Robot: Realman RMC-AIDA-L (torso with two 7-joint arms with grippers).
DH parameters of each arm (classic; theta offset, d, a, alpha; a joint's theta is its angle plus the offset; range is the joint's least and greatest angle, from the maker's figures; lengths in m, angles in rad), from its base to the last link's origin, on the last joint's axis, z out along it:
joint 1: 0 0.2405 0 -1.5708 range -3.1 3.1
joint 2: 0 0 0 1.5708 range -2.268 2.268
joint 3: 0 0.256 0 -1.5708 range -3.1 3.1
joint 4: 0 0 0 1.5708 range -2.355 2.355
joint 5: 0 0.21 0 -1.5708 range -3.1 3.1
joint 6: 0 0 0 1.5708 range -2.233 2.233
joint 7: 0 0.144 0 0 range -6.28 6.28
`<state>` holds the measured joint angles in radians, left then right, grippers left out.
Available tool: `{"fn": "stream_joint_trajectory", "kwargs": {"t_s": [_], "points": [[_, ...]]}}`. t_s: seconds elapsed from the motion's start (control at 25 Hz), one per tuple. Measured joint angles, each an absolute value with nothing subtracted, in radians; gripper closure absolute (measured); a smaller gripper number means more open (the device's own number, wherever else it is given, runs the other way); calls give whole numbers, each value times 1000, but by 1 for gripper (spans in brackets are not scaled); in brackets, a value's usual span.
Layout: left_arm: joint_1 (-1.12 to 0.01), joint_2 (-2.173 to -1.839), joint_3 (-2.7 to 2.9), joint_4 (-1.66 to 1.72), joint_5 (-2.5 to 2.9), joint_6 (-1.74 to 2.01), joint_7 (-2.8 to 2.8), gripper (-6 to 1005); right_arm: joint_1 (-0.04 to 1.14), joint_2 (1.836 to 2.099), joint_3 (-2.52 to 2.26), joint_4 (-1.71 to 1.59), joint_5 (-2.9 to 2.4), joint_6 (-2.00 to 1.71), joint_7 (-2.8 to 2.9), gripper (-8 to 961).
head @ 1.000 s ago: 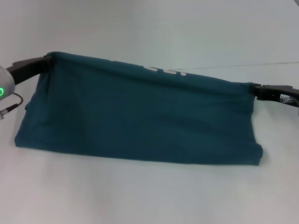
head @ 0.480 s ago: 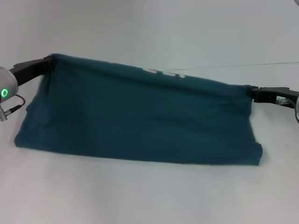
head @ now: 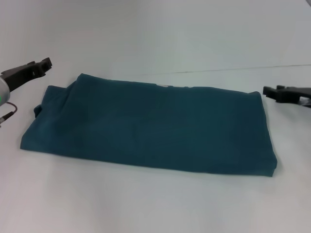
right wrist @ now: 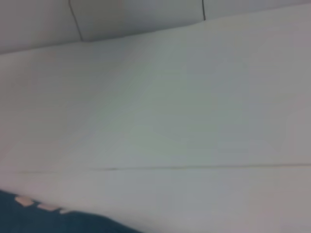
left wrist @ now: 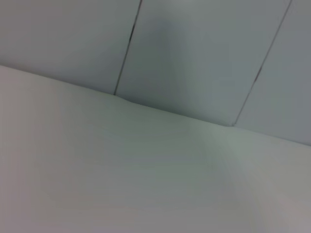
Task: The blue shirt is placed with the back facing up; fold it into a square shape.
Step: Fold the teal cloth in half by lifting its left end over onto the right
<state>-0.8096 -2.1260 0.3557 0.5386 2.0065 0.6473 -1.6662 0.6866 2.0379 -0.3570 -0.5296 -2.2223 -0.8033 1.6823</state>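
On the table: the blue shirt lies flat, centre of the head view, released by both arms
Shirt look: dark teal-blue, plain side up; folded into a wide rectangle, longer across than deep; far edge is the fold line; a sliver of white lettering peeks at the far edge; same lettering shows in a corner of the right wrist view
Shirt edges: right side fairly straight, near right corner slightly thick; left end uneven, a small bunched flap sticking out at the far left corner
Left pincer: in the air just beyond the shirt's far left corner, apart from the cloth; holds nothing; slightly open
Right pincer: just off the shirt's far right corner, not touching; holds nothing; partly open
Left wrist view: only pale surface and wall panels
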Motion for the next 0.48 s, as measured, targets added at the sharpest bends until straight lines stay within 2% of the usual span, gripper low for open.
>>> {"fn": "stream_joint_trajectory", "kwargs": {"t_s": [0.16, 0.28, 0.4, 0.48], "points": [[-794, -2126, 357, 563, 2006, 663, -1675, 566, 657, 2031, -353, -593, -2191, -897, 1741, 408], [-776, -2123, 366, 585, 2007, 717, -1694, 434, 622, 2018, -357, -640, -2144, -998, 1792, 350], [-743, -2111, 412, 619, 2013, 820, -1738, 303, 595, 1994, -361, -654, -2128, -1112, 1851, 293], [-729, -2107, 435, 635, 2015, 857, -1755, 290, 580, 1982, -362, -655, -2129, -1172, 1883, 255]]}}
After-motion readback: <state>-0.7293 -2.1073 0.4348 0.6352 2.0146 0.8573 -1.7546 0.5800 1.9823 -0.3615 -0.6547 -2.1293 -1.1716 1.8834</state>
